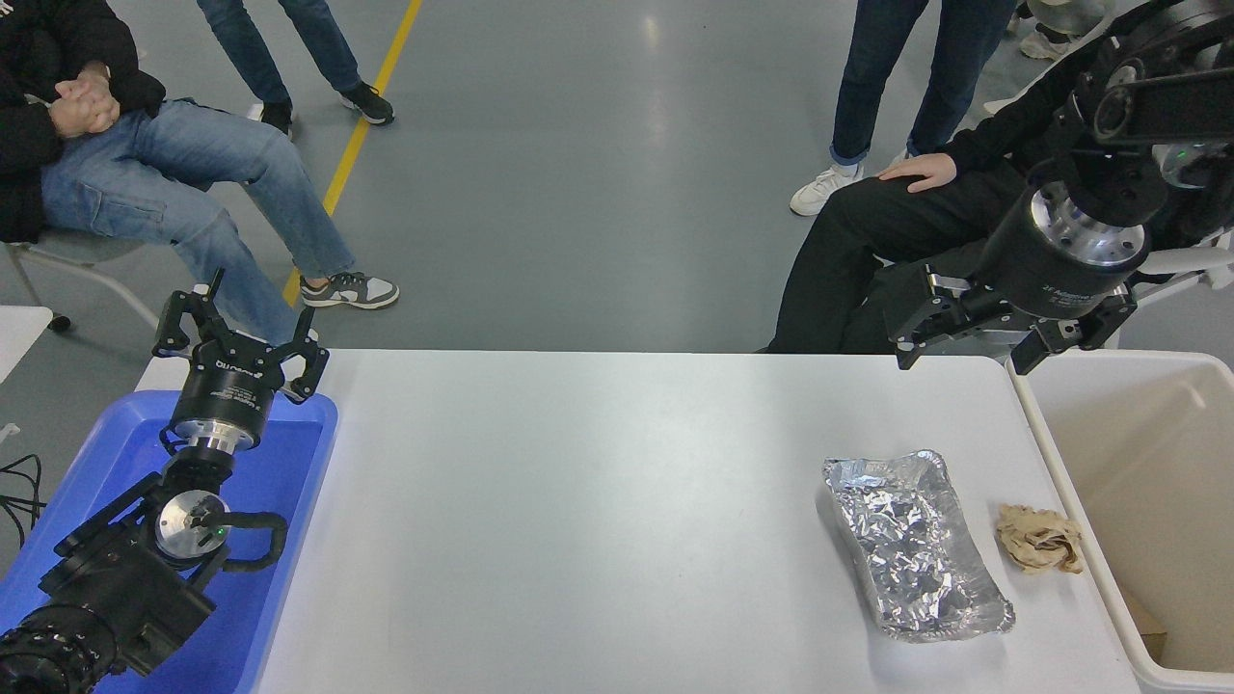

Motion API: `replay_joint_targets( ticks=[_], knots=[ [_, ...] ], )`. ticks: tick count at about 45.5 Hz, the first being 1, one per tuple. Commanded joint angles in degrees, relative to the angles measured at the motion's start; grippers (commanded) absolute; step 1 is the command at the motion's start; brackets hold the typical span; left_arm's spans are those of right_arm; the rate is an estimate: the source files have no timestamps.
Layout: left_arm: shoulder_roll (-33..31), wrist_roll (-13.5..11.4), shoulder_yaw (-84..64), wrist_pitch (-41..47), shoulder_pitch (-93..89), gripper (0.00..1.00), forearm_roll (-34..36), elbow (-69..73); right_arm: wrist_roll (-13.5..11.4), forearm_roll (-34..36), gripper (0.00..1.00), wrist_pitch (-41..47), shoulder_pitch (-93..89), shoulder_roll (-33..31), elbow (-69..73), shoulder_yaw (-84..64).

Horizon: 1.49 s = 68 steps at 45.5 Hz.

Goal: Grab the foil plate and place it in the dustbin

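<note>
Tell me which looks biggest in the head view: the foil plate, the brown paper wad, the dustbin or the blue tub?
1. Dustbin, though partly cut off.
2. Blue tub, partly hidden by the left arm.
3. Foil plate.
4. Brown paper wad, smallest.

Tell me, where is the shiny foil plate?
The foil plate lies on the white table's right side, beside a brown paper wad and near the dustbin.

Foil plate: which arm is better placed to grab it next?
The right. The right gripper hangs open above the table's far right, on the same side as the foil plate and dustbin; the left gripper is parked over the blue tub.
</note>
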Motion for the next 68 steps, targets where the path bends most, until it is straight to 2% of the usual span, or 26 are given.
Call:
replay_joint_targets(
  ticks=[1, 37, 47, 51, 55, 58, 62, 68],
  knots=[
    [0.0, -0.1, 0.0, 0.1, 0.0, 0.98, -0.1, 0.0, 0.0, 0.0, 1.0, 0.0, 0.1, -0.5, 0.1, 0.0],
    [0.0, -0.2, 0.0, 0.1, 0.0, 0.98, -0.2, 0.1, 0.0, 0.0, 1.0, 0.0, -2.0, -2.9, 0.1, -0.8],
    [-0.1, -0.3, -0.1, 0.1, 0.0, 0.98, -0.2, 0.1, 0.0, -1.1, 1.0, 0.0, -6.0, -6.1, 0.1, -0.7],
    [-0.1, -0.3, -0.1, 0.1, 0.0, 0.98, -0.2, 0.0, 0.0, -1.1, 1.0, -6.0, -9.3, -8.2, 0.1, 0.0],
    [-0.1, -0.3, -0.1, 0.1, 0.0, 0.98, -0.2, 0.1, 0.0, -1.2, 0.94, -11.3, -13.4, -8.2, 0.1, 0.6],
    [-0.1, -0.3, -0.1, 0.1, 0.0, 0.98, -0.2, 0.1, 0.0, -2.6, 0.94, -15.5, -17.6, -8.0, -0.2, 1.8],
    [-0.1, -0.3, -0.1, 0.1, 0.0, 0.98, -0.2, 0.1, -0.1, -11.1, 0.87, -22.4, -27.7, -8.0, -2.9, 6.5],
    [-0.1, -0.3, -0.1, 0.1, 0.0, 0.98, -0.2, 0.0, -0.1, -19.4, 0.86, -30.7, -36.6, -7.9, -5.5, 10.0]
  ],
)
